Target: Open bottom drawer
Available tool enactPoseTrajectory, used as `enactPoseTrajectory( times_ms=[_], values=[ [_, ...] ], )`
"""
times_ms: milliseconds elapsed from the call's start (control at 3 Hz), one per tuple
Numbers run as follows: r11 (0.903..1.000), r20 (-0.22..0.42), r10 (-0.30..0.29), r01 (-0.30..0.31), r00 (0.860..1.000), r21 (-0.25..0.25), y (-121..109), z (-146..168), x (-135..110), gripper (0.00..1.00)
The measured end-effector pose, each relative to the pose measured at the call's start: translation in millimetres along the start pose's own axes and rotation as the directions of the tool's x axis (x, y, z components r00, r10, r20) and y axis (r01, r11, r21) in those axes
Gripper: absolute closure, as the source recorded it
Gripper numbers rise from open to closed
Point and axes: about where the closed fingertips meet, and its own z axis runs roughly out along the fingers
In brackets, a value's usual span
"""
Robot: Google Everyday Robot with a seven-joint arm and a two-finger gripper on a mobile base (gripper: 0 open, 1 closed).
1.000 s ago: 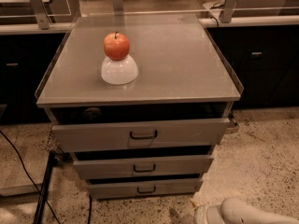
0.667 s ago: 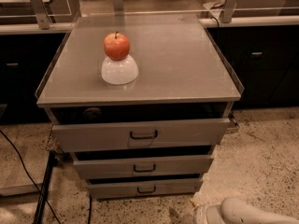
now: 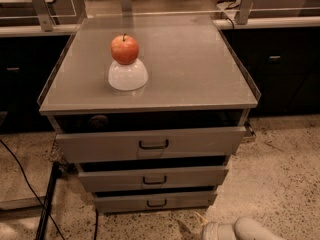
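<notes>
A grey metal cabinet stands on the floor with three drawer fronts stacked. The bottom drawer (image 3: pixel 186 200) is the narrowest and lowest front, with a small dark loop handle (image 3: pixel 157 203) at its centre. A thin dark gap shows above it. My gripper (image 3: pixel 216 231) is the white end of the arm low at the bottom edge. It is right of and below the bottom drawer's handle, apart from the drawer.
A red apple (image 3: pixel 124 49) sits on an upturned white bowl (image 3: pixel 128 76) on the cabinet's top (image 3: pixel 190 69). The mid-sized drawer (image 3: pixel 190 176) and the widest drawer (image 3: pixel 200 141) lie above. A black cable (image 3: pixel 22 176) and a dark post (image 3: pixel 49 201) are at the left on the speckled floor.
</notes>
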Motion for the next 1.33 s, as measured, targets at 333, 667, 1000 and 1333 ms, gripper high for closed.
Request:
enactPoseTrajectory(
  times_ms=[333,667,1000,1333],
  values=[
    [0.9977,0.081,-0.067,0.068,0.994,0.001,-14,35,-2,0.00],
    [0.9969,0.084,-0.078,0.077,0.993,0.017,-18,39,3,0.00],
    [0.9847,0.061,-0.156,0.150,0.986,0.088,-19,41,-2,0.00],
    [0.9517,0.016,-0.262,0.256,0.965,0.170,-34,41,-15,0.00]
  ],
)
